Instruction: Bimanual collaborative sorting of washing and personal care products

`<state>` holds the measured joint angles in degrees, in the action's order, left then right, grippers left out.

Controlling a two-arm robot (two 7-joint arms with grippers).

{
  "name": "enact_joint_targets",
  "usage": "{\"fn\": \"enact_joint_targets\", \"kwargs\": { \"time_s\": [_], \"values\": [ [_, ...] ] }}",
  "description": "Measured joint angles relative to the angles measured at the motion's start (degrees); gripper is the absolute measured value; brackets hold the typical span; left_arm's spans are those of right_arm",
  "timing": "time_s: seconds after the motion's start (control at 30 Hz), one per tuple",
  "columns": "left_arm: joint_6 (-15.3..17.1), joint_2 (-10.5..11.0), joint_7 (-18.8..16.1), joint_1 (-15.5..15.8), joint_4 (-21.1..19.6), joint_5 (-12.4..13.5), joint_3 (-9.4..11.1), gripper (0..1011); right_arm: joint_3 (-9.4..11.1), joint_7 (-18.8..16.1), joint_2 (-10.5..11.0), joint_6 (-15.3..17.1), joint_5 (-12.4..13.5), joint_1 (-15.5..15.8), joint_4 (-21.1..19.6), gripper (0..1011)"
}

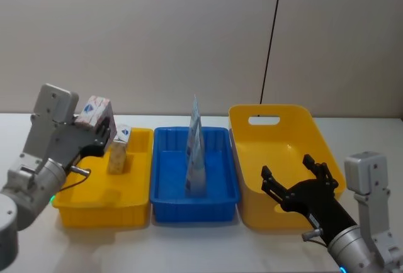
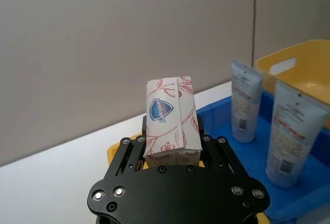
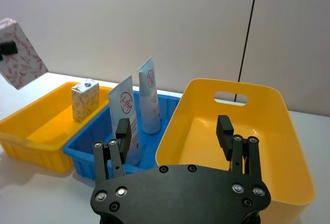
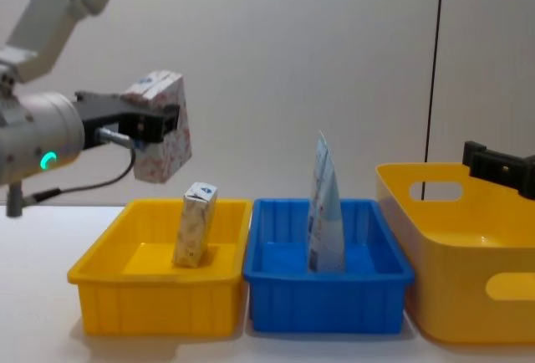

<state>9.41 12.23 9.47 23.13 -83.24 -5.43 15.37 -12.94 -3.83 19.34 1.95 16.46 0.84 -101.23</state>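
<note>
The blue bin (image 1: 194,212) sits in the middle of the white table (image 1: 208,241). Two tall pale-blue pouches (image 1: 195,153) stand on end inside it, one behind the other near its middle line, close together. In the left wrist view they show as two separate packs, each with a printed face.

Touching the blue bin on the robot's left is a low yellow bin (image 1: 101,213). It holds a slim cream carton (image 1: 118,150) with a blue mark on top. The carton stands upright with a slight lean, toward the back of that bin and on the side nearer the blue bin.

On the other side of the blue bin, just beside it, is a deeper yellow bin (image 1: 283,153) with a handle slot in its far wall. Its floor is bare.

The left gripper (image 2: 172,144) is raised above the low yellow bin, higher than the tops of the pouches in the blue bin. It reaches in level from the robot's left toward the blue bin. Its fingers are clamped on the sides of a white box with red-orange leaf print (image 1: 93,111). The box is held in the air, tipped at an angle, above the cream carton and clear of it.

The right gripper (image 1: 295,175) hovers over the front part of the deeper yellow bin, on the far side from the blue bin. Its fingers are spread wide apart and hold nothing.
</note>
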Motion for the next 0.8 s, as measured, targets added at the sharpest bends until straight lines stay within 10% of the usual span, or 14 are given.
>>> {"fn": "enact_joint_targets", "kwargs": {
  "time_s": [0.8],
  "values": [
    [-1.5,9.7,20.1,1.1,-8.3,-6.9,2.0,383,0.0,0.0,0.0,0.0,0.0,0.0,0.0,1000]
  ]
}}
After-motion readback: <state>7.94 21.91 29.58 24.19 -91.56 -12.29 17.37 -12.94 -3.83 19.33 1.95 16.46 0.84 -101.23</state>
